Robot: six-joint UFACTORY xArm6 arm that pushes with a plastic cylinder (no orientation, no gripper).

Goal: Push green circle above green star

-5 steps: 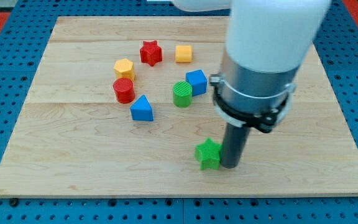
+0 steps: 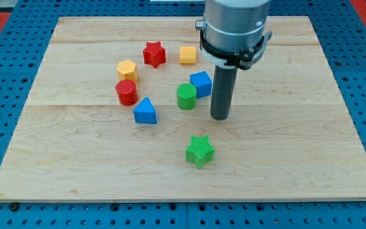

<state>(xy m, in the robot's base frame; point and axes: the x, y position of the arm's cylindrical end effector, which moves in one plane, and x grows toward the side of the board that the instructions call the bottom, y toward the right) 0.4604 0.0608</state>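
Note:
The green circle (image 2: pixel 185 96) stands near the board's middle, touching the blue cube (image 2: pixel 201 83) at its upper right. The green star (image 2: pixel 199 151) lies lower, toward the view's bottom, slightly right of the circle. My tip (image 2: pixel 218 117) rests on the board to the right of the green circle and just below the blue cube, apart from both. It is above and right of the green star, not touching it.
A blue triangle (image 2: pixel 145 111), red circle (image 2: pixel 126 93), yellow hexagon (image 2: pixel 126 69), red star (image 2: pixel 154 54) and yellow cube (image 2: pixel 187 55) stand in an arc left of and above the green circle. The wooden board (image 2: pixel 75 172) ends near the view's bottom.
My tip has moved up and slightly left, away from the green star's right side. The green star has shifted left and a little up.

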